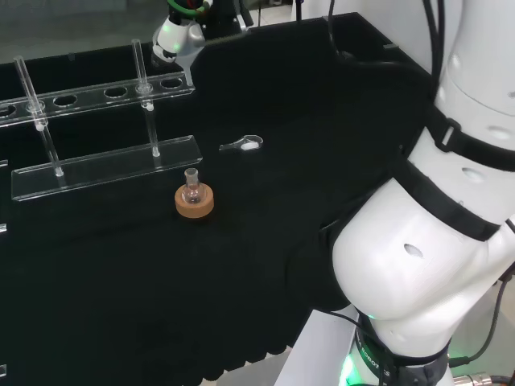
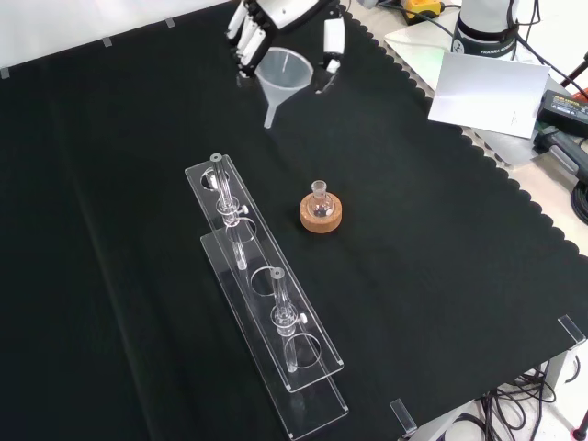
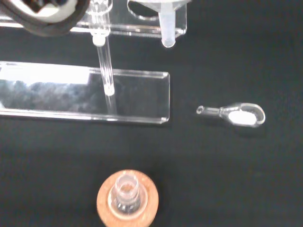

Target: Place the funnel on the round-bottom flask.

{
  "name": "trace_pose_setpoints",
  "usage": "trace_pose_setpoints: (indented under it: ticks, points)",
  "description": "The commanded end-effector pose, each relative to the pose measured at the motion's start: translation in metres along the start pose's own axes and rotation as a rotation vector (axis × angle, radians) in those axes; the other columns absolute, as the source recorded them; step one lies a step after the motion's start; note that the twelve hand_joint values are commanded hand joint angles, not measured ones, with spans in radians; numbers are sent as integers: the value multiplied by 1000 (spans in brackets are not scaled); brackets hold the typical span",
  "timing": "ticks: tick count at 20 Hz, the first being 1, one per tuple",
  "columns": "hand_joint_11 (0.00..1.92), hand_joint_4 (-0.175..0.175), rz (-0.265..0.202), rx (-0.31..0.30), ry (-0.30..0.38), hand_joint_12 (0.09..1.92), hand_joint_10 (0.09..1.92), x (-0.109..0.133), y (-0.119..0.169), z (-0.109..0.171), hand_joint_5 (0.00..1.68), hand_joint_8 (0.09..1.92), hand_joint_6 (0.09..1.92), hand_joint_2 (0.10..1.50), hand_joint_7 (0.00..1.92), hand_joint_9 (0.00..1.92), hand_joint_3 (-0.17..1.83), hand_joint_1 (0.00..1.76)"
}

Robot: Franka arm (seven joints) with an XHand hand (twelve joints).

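Tan cork ring (image 2: 322, 214), seemingly clear flask (image 2: 319, 198)

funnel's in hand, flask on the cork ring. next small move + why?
Probably carry the funnel across until its stem is over the round-bottom flask. In the front view the hand holds it well above the flask's open neck; the cork ring keeps the flask upright.
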State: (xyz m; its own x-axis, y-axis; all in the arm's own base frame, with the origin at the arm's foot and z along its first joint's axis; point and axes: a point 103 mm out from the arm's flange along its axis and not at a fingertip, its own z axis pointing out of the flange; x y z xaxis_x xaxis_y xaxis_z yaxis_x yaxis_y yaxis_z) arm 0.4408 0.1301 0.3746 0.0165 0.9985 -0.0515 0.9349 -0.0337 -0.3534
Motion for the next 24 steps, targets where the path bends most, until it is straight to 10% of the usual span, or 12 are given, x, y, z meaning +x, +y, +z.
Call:
trace_pose_setpoints:
  ticks: [1,24]
  points:
    - [510,-51,59,16,26,1356,502,7,-29,15,561,732,605,716,639,877,568,827]
    - [514,-53,-35,139,92,1358,502,22,-19,92,551,735,633,715,637,881,573,824]
